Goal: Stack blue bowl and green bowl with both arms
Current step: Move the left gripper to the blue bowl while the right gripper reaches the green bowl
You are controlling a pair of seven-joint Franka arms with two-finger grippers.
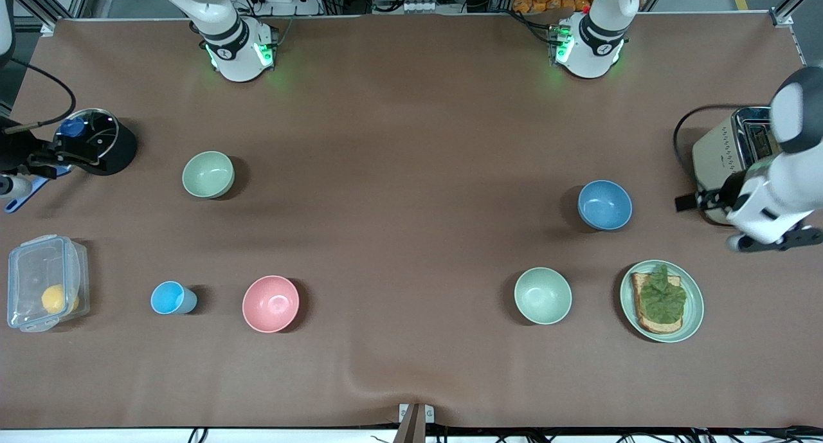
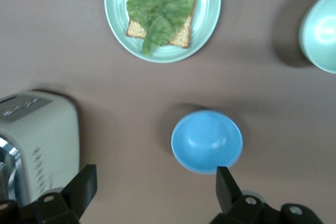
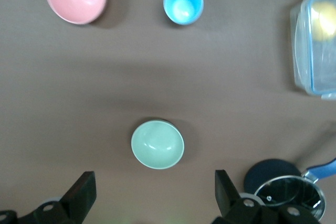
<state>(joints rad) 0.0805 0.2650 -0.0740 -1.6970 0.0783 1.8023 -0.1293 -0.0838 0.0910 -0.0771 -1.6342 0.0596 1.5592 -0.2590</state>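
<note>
At the right arm's end of the table [image 1: 411,108], a clear lidded container [image 1: 44,292] holds something yellow. Farther from the front camera stands a black pot with a glass lid [image 1: 96,141]. The right end effector [image 3: 152,199] hangs in the air by this pot, its fingers [image 3: 80,192] spread wide and holding nothing.

A small light-blue cup [image 1: 170,298] stands upright beside the container, and a pink bowl [image 1: 271,303] sits beside the cup. The green bowl [image 1: 208,174], pale sage, stands upright and alone, farther from the front camera than the cup and the pink bowl. In the right wrist view it lies between the two open fingers.

Well apart, toward the left arm's end, a mint-green bowl [image 1: 542,295] sits near a green plate [image 1: 693,314] carrying toast topped with a lettuce leaf. The blue bowl [image 1: 604,204] stands upright and empty, farther from the front camera than both.

A toaster [image 1: 723,150] stands near the table's edge. The left end effector [image 2: 153,192] hangs over the table between the toaster and the blue bowl, its fingers [image 2: 79,188] wide apart and empty.
</note>
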